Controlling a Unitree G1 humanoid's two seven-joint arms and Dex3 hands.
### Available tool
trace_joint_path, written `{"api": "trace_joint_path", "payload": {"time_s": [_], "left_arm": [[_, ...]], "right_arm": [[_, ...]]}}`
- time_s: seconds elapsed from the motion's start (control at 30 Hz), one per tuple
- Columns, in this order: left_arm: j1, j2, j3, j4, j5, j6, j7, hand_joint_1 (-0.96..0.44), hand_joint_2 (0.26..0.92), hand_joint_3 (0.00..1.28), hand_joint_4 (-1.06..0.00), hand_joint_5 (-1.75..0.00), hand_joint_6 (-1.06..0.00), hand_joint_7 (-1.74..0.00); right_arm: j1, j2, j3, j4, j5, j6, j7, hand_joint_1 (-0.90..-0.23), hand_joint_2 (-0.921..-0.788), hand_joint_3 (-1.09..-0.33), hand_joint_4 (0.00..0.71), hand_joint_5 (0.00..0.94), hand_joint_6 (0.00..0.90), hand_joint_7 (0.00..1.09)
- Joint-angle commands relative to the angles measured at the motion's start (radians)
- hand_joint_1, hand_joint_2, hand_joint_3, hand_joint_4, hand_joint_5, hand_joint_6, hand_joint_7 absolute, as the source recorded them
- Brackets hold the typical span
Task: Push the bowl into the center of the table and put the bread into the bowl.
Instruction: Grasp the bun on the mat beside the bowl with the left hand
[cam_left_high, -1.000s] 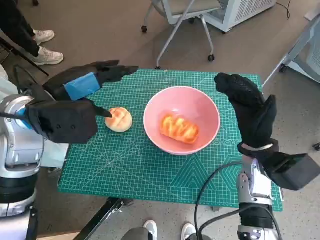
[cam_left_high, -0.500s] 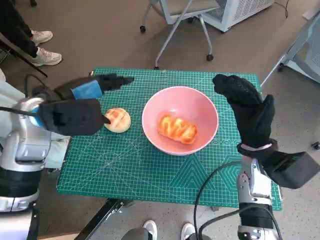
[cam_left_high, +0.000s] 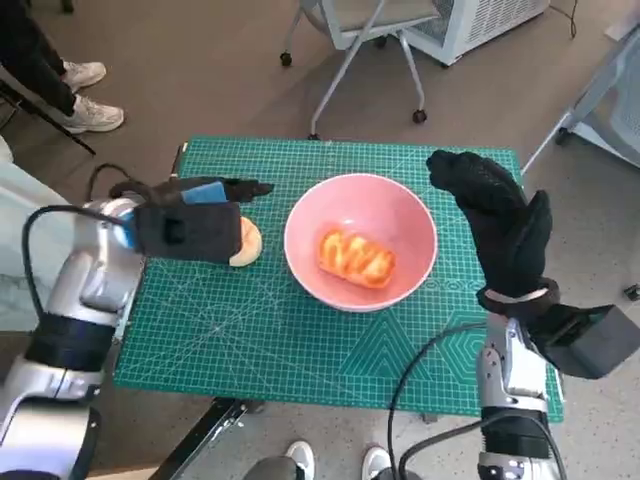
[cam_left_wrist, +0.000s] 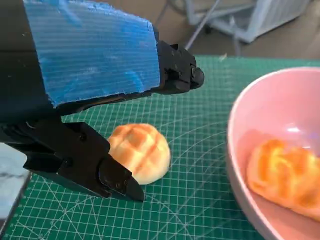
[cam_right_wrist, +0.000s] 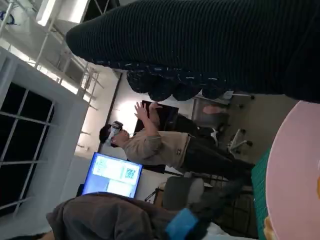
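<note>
The round bun (cam_left_wrist: 140, 152), just left of the pink bowl (cam_left_high: 400, 205), sits directly beneath the left hand (cam_left_high: 190, 215), whose fingers are still above it, not gripping it.

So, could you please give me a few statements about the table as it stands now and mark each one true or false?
1. The pink bowl holds an oblong glazed bread roll. True.
2. The round bun lies inside the bowl. False: it lies on the green cutting mat, beside the bowl.
3. The left hand is over the round bun, its fingers still above it without gripping it. True.
4. The right hand holds the bowl by its rim. False: it is raised beside the bowl, holding nothing.
5. The bowl is tipped on its side. False: it stands upright.
</note>
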Motion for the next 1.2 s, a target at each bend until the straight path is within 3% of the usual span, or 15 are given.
{"api": "trace_joint_path", "payload": {"time_s": [0.03, 0.4, 0.6, 0.8, 0.9, 0.97, 1.0, 1.03, 1.1, 1.2], "left_arm": [[-0.052, -0.03, -0.036, 0.107, 0.035, -0.007, 0.035, 0.06, 0.781, 0.0, -0.05, 0.0, -0.18, 0.0], [-0.115, -0.1, -0.098, 0.323, 0.091, -0.012, 0.114, 0.08, 0.79, 0.01, -0.05, 0.0, -0.18, 0.0], [-0.148, -0.14, -0.135, 0.444, 0.13, -0.011, 0.186, 0.12, 0.822, 0.03, -0.09, -0.01, -0.24, -0.02], [-0.158, -0.162, -0.163, 0.525, 0.156, -0.018, 0.244, 0.15, 0.848, 0.07, -0.39, -0.08, -0.39, -0.03], [-0.16, -0.161, -0.176, 0.546, 0.165, -0.031, 0.255, 0.15, 0.792, 0.22, -0.49, -0.04, -0.47, -0.02], [-0.162, -0.157, -0.185, 0.559, 0.173, -0.046, 0.262, 0.14, 0.768, 0.29, -0.63, -0.09, -0.55, -0.05], [-0.164, -0.155, -0.188, 0.566, 0.175, -0.053, 0.265, 0.22, 0.823, 0.25, -0.6, -0.54, -0.62, -0.08], [-0.166, -0.153, -0.192, 0.573, 0.178, -0.063, 0.269, 0.27, 0.858, 0.23, -0.58, -0.84, -0.66, -0.11], [-0.17, -0.145, -0.195, 0.577, 0.181, -0.08, 0.276, 0.32, 0.889, 0.19, -0.59, -1.07, -0.7, -0.24], [-0.174, -0.134, -0.194, 0.576, 0.178, -0.101, 0.281, 0.1, 0.91, 0.14, -0.65, -1.18, -0.58, -0.89]], "right_arm": [[0.024, -0.004, -0.004, 0.003, 0.007, 0.013, 0.003, -0.701, -0.921, -0.768, 0.196, 0.0, 0.093, 0.52], [0.03, -0.009, -0.005, 0.002, -0.006, 0.004, -0.004, -0.699, -0.921, -0.772, 0.194, 0.0, 0.09, 0.53], [0.032, -0.009, -0.003, -0.002, -0.008, 0.007, -0.005, -0.7, -0.921, -0.772, 0.195, 0.001, 0.091, 0.53], [0.035, -0.01, -0.002, -0.009, -0.004, 0.014, -0.002, -0.7, -0.921, -0.772, 0.195, 0.001, 0.09, 0.53], [0.04, -0.01, -0.001, -0.015, -0.003, 0.013, 0.0, -0.7, -0.921, -0.772, 0.195, 0.001, 0.09, 0.53], [0.043, -0.01, 0.0, -0.019, -0.003, 0.012, 0.0, -0.7, -0.921, -0.772, 0.195, 0.001, 0.09, 0.53], [0.044, -0.009, 0.0, -0.02, -0.002, 0.012, 0.0, -0.699, -0.921, -0.773, 0.194, 0.0, 0.09, 0.53], [0.045, -0.009, 0.0, -0.021, -0.002, 0.013, 0.0, -0.699, -0.921, -0.774, 0.194, 0.0, 0.089, 0.53], [0.045, -0.008, 0.001, -0.023, 0.0, 0.015, 0.001, -0.699, -0.921, -0.775, 0.193, 0.0, 0.088, 0.53], [0.046, -0.008, 0.002, -0.024, 0.003, 0.016, 0.003, -0.695, -0.921, -0.777, 0.192, 0.0, 0.086, 0.53]]}}
